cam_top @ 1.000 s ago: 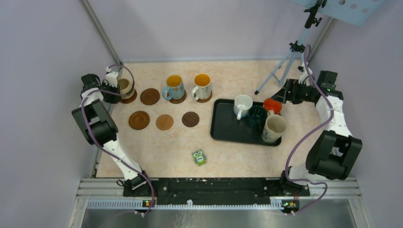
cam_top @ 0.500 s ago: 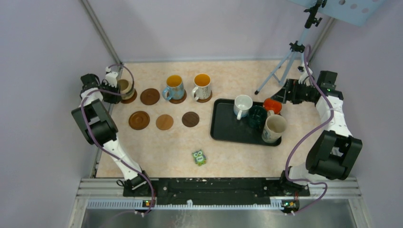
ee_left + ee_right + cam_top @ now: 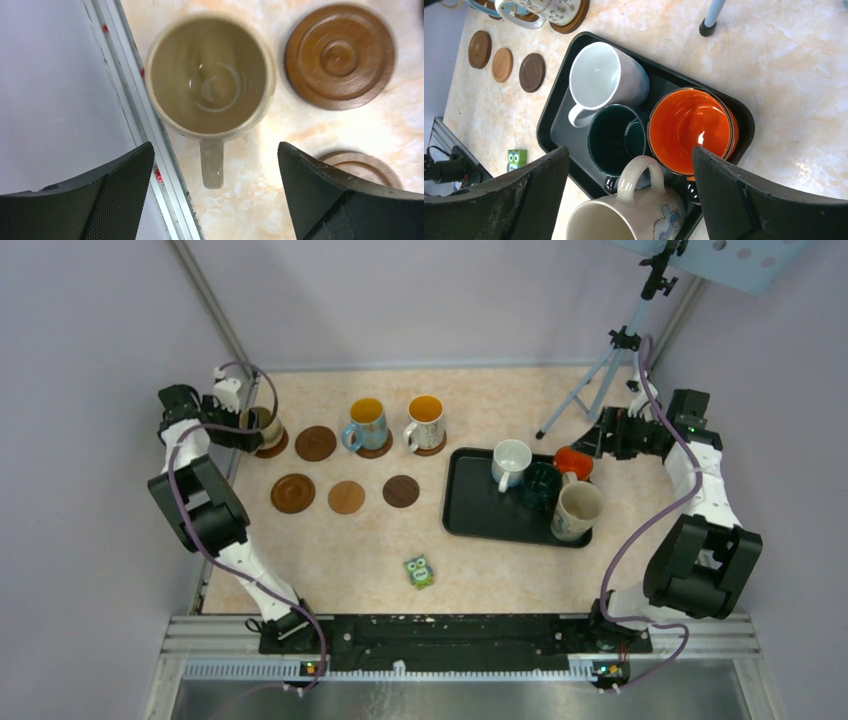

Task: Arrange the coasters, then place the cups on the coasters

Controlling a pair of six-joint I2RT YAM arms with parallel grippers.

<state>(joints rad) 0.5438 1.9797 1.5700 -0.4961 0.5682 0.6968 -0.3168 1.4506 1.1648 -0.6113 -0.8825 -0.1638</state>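
Note:
A beige cup (image 3: 262, 426) stands at the far left on a brown coaster (image 3: 273, 448). My left gripper (image 3: 243, 428) is open just left of it. In the left wrist view the beige cup (image 3: 210, 75) has its handle pointing between my spread fingers, untouched by my left gripper (image 3: 214, 152). A blue-handled cup (image 3: 366, 424) and a cream cup (image 3: 425, 422) sit on coasters. Several coasters lie bare, one (image 3: 316, 443) beside the beige cup. A white cup (image 3: 604, 75), a dark green cup (image 3: 616, 137), an orange cup (image 3: 689, 130) and a cream cup (image 3: 624, 215) fill the black tray (image 3: 559, 130). My right gripper (image 3: 627, 152) hangs open above them.
A small green owl figure (image 3: 419, 571) stands at the front middle. A tripod (image 3: 600, 370) is at the back right, one foot near the tray (image 3: 470, 510). An aluminium rail (image 3: 145, 130) runs along the left edge beside the beige cup.
My left gripper has opened, let go of the beige cup's handle and risen a little. The right arm has not moved.

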